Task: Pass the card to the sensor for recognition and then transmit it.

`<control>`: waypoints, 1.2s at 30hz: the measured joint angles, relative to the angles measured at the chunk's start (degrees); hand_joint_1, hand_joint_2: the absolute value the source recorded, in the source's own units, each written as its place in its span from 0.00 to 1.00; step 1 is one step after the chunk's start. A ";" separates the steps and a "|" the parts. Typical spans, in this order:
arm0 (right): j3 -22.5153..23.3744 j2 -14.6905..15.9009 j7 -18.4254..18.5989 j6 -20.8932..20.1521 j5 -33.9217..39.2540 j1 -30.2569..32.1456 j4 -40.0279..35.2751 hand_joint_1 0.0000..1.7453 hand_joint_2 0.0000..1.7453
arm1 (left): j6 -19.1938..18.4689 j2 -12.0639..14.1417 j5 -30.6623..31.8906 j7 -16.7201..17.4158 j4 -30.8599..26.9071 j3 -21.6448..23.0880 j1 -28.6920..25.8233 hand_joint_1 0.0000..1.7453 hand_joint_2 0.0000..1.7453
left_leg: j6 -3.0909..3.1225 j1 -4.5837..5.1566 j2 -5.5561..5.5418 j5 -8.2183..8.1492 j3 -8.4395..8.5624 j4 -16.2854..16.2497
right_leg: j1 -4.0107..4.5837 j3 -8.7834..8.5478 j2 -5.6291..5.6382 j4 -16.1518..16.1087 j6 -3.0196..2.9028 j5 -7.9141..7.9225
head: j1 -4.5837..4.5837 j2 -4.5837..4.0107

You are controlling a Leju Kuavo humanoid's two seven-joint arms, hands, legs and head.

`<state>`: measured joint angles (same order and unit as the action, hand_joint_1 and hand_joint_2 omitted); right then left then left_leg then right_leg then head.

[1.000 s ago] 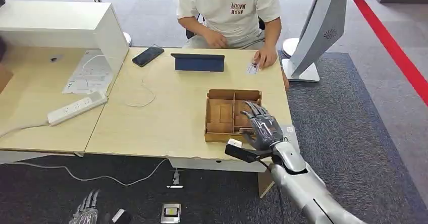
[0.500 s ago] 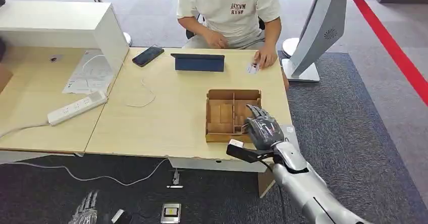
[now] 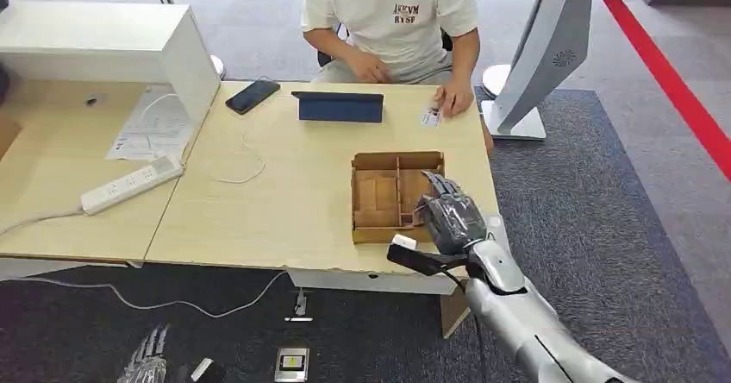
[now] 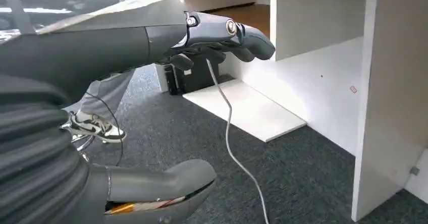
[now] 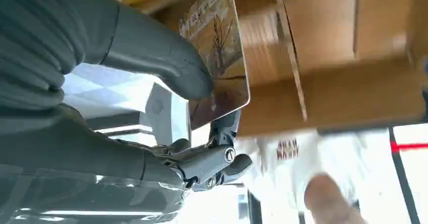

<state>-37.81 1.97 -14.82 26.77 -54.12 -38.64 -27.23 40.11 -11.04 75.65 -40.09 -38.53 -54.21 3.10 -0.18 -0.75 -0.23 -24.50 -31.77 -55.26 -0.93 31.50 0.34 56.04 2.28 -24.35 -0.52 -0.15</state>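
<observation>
Head view: right hand [image 3: 450, 219] over the cardboard tray [image 3: 396, 160] on the worktop [image 3: 284, 185]; pick-up step, judged. Left hand [image 3: 148, 367] hangs low.

Left wrist view: left hand [image 4: 222, 35] holds nothing, fingers loosely curled.

Right wrist view: card [image 5: 219, 57] pinched by thumb and fingers, just above the tray. Next: lift, find the sensor, not identifiable here.

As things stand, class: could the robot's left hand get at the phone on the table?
Probably not. The left hand hangs low by the floor, below the table edge, while the phone lies on the table's far side near the person. It would first have to rise.
</observation>
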 joint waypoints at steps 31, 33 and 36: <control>5.27 -3.45 6.86 -6.35 -4.21 -21.74 -5.64 1.00 1.00 | 0.00 -0.70 0.66 -0.02 -1.18 3.65 -1.07 0.00 1.00 | -0.02 0.00 0.01 0.07 -0.03 -0.01 | 0.00 0.06 0.00 0.05 -0.02 0.02 | -0.02 0.02; 5.18 -3.74 8.92 -8.08 -5.03 -23.73 -3.73 1.00 1.00 | 0.02 -0.66 0.96 -0.04 -1.18 4.39 -1.12 0.00 1.00 | -0.02 0.00 0.01 0.07 -0.04 -0.01 | -0.01 0.05 -0.01 0.04 -0.02 0.02 | 0.00 0.02; 5.03 -3.76 11.46 -9.96 -6.43 -25.77 -1.26 1.00 1.00 | 0.00 -0.61 1.20 -0.07 -1.14 5.12 -1.24 0.00 1.00 | -0.02 0.01 -0.01 0.06 -0.04 -0.01 | -0.01 0.06 0.00 0.02 -0.02 0.02 | -0.02 0.02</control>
<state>-32.79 -1.79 -3.36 16.81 -60.55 -64.40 -28.50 40.11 -11.65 76.85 -40.15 -39.67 -49.09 1.87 -0.20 -0.74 -0.24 -24.44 -31.81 -55.28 -0.94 31.56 0.33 56.06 2.26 -24.33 -0.55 -0.13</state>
